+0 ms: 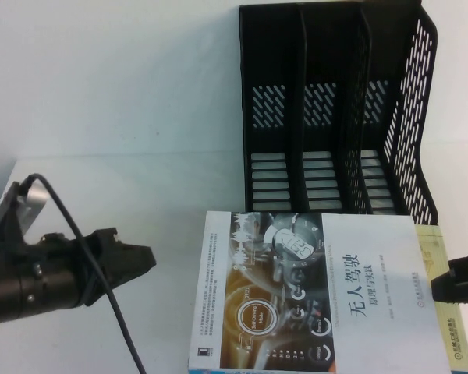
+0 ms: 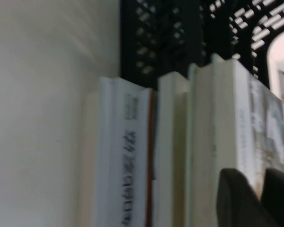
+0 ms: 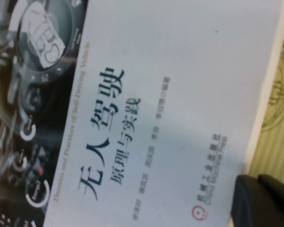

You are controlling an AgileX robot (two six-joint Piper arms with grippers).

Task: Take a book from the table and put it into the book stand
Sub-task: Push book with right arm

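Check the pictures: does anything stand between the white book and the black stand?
Nothing visible does. The book lies just before the book stand, its slots empty. The left gripper moves beside it; the right gripper at its right edge.

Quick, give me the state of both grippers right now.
Left gripper: beside the book, off its left edge, holding nothing; jaws nearly shut.
Right gripper: at the book's right edge; jaws shut, holding nothing.
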